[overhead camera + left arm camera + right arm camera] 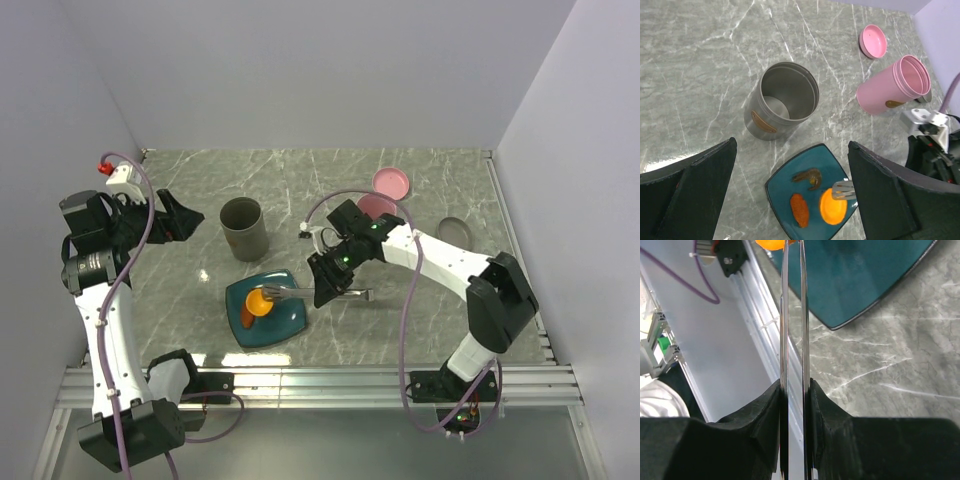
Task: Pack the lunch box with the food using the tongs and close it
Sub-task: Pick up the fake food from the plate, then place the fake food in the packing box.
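Right fingers [765, 410] clamped on the tongs [784, 330], left fingers [690, 195] spread wide; risks popping the orange piece [832, 212] off the teal plate [285, 325] through an off-centre squeeze.

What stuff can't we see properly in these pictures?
- Right wrist view: the orange piece is cut off by the top edge, so you cannot tell whether the tongs pinch it.
- Left wrist view: only the tongs' tip shows; a finger of the left gripper hides the rest.
- Top view: the right arm covers part of the pink container, and the tongs hide the curved brown piece there.
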Available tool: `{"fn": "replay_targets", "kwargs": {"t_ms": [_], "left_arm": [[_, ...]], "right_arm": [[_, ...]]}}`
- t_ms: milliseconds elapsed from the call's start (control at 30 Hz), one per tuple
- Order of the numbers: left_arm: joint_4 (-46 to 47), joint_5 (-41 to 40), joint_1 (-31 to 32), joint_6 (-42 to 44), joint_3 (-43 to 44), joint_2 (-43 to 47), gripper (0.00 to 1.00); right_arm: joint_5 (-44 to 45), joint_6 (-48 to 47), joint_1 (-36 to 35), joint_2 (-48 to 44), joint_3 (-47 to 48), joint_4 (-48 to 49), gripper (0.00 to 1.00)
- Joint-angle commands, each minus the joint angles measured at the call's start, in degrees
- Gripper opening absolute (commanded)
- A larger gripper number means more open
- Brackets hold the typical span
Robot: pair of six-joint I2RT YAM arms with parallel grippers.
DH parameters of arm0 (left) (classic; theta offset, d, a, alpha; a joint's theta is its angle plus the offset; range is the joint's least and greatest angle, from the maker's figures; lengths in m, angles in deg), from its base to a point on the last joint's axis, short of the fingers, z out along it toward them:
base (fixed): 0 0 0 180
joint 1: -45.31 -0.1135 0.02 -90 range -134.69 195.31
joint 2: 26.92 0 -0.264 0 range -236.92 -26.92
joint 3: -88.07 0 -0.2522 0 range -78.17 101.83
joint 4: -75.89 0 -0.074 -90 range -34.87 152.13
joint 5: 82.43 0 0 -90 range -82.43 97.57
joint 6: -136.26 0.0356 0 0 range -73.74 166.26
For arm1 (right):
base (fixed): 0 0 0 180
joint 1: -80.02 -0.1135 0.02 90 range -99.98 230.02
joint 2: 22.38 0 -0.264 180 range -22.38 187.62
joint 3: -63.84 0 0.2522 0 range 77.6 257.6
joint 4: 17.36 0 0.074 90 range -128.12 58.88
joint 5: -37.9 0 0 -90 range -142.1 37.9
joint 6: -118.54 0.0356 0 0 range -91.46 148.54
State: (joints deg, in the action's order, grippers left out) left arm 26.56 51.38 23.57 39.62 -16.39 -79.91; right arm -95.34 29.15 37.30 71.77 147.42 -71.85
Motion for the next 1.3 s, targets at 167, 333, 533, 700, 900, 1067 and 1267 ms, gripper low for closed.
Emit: {"fn": "replay_targets", "kwargs": {"t_ms": [167,333,533,700,900,1067,1267], "left_arm": [[-0.3,0.7,-0.1,0.8,3.7,0.3,0.99],[-0.5,1.0,-0.1,0.4,4.2,0.2,0.99],[-1.2,2.6,-0.2,-0.1,5.9,-1.5,1.0],[-0.3,2.9,-0.1,-0.8,5.8,-1.2,0.99],[0.1,3.0,-0.2,-0.7,5.2,-0.5,0.99],[1.3,3.8,-0.2,-1.7,4.0,-0.4,0.99],[1.0,3.2,-0.1,-1.5,4.1,0.3,0.99]], "right_arm": [[-3.1,-2.6,5.4,-7.1,4.3,-3.7,0.0],[-3.1,-3.9,14.7,-12.1,4.9,-7.2,0.0],[-0.9,-5.9,24.1,-18.5,6.5,-11.1,0.0],[-0.4,-5.8,34.8,-21.0,8.4,-13.7,0.0],[1.7,-7.8,47.3,-22.9,9.9,-18.6,0.0],[3.0,-9.0,48.5,-22.9,9.9,-20.5,0.0],[4.3,-7.9,48.5,-21.0,8.7,-19.9,0.0]]}}
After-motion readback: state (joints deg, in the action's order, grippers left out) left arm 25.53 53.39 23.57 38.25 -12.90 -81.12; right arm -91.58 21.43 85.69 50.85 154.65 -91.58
